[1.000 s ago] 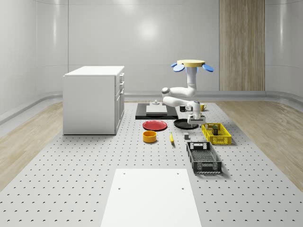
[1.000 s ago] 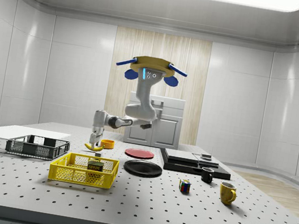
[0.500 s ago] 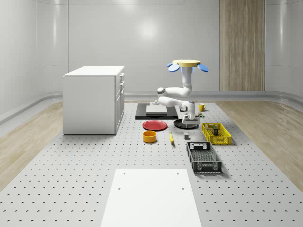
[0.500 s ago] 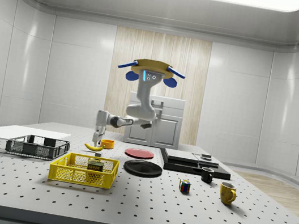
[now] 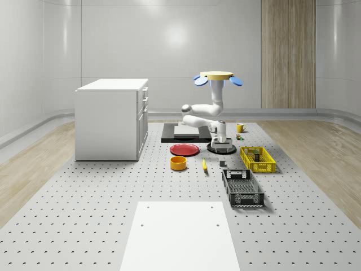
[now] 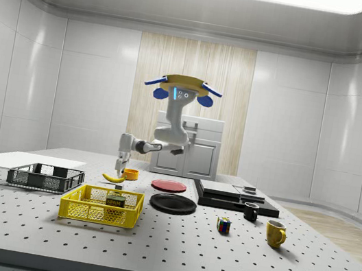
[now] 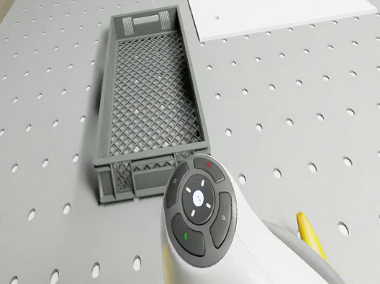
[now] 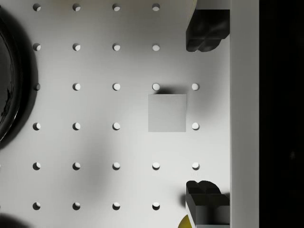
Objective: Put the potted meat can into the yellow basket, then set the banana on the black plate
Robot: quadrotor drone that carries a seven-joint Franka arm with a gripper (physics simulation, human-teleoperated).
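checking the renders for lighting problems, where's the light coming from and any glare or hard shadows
Side view: a bright ceiling panel lights the room, and the yellow basket and black plate cast only soft shadows. Whole-scene view: a pale glare spot sits on the back wall above the white cabinet. Wrist view: the small grey cube throws a short dark shadow along one edge, and a dim patch dulls the table.

Inventory, by count:

- Baskets: two. One yellow basket (image 6: 101, 205); one grey mesh basket (image 5: 242, 188).
- Plates: two. One black plate (image 6: 173, 204); one red plate (image 5: 185, 149).
- Mugs: two. One black mug (image 6: 250, 212); one yellow mug (image 6: 275, 233).
- One each: potted meat can (image 6: 115, 202), banana (image 5: 204, 164), orange bowl (image 5: 178, 163), colour cube (image 6: 223, 225), white cabinet (image 5: 112, 119), small grey block (image 8: 166, 112), white panel (image 5: 179, 236).
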